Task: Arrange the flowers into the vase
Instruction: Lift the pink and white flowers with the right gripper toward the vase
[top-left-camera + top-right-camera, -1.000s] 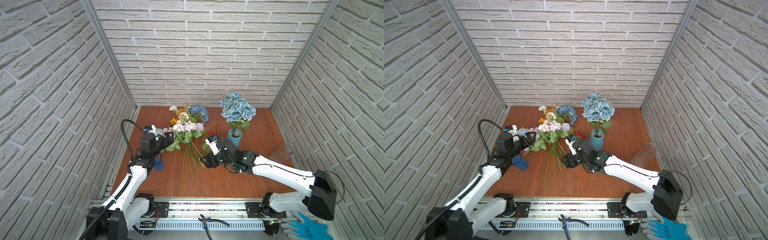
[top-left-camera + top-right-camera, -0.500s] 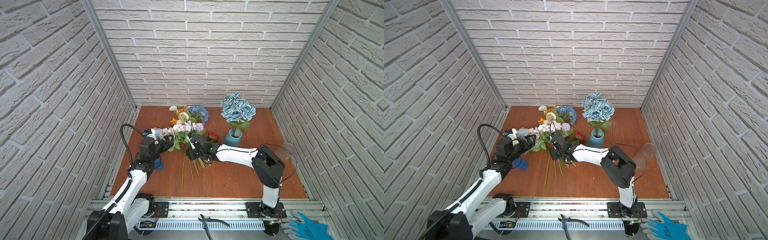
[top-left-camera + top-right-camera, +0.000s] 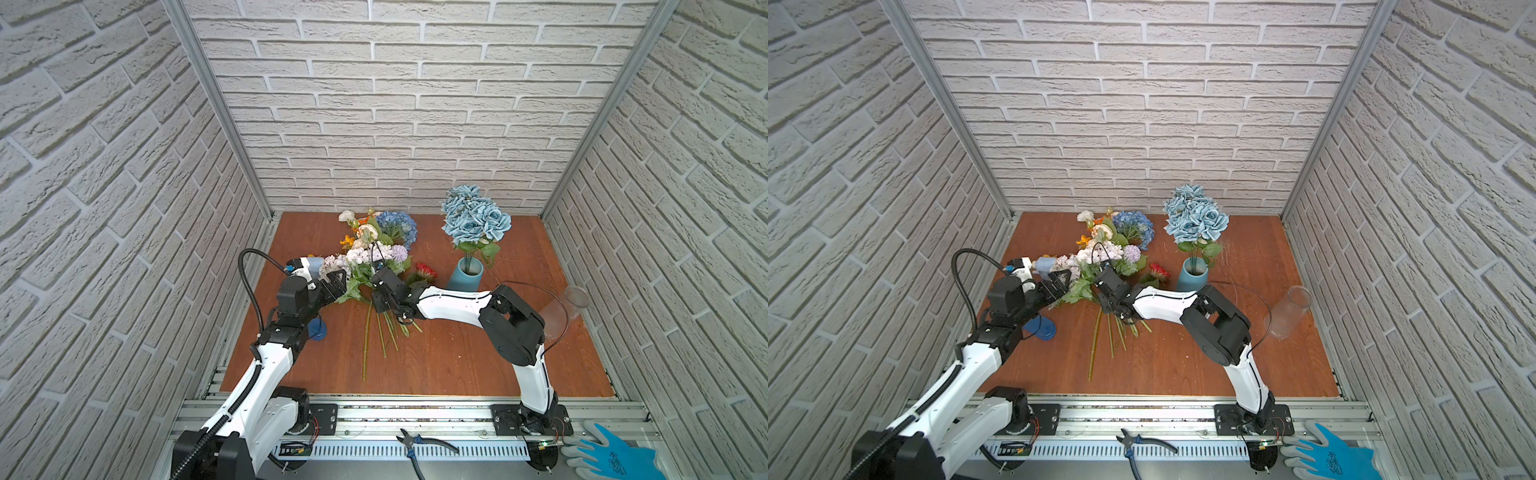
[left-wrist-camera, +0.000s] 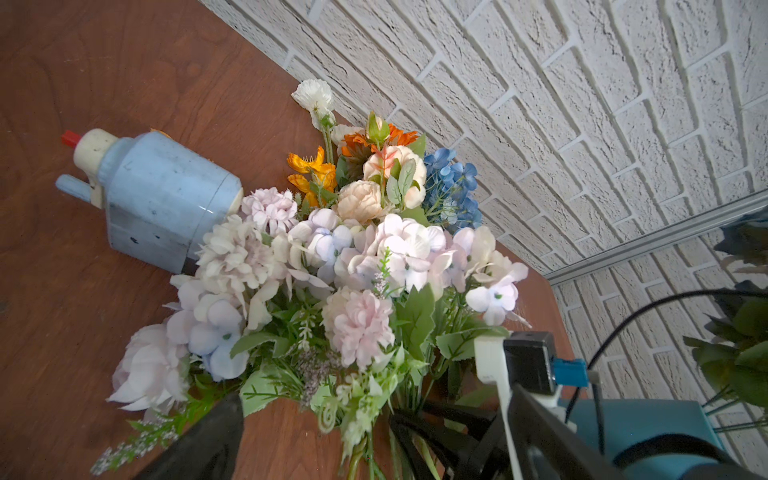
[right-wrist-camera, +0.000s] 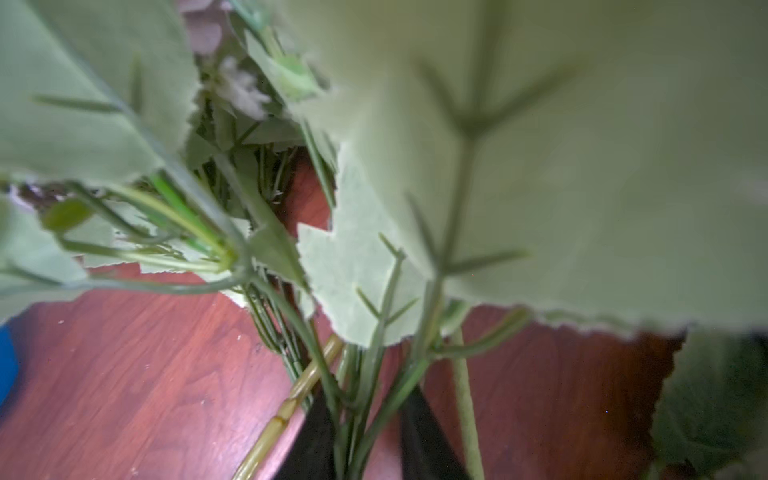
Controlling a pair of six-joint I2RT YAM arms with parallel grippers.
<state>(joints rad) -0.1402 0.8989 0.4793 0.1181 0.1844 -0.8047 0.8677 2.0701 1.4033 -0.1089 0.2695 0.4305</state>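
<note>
Across the wooden table point(image 3: 457, 361), the right arm point(image 3: 453, 305) stretches low and nearly flat from its folded elbow toward the middle, while the left arm point(image 3: 270, 365) rises from the rail point(image 3: 415, 415) and bends forward at the wrist. Between them lie the flowers point(image 3: 374, 253) — loose bunches, heads toward the brick wall point(image 3: 395, 124), stems point(image 3: 365, 349) toward the rail. Dusty-blue roses point(image 3: 473, 220) stand upright in the teal vase point(image 3: 467, 276), just right of the heap. The right gripper point(image 5: 365, 399) pinches a few green stems; the left gripper point(image 3: 335, 282) hangs spread wide — just beside the heap.
</note>
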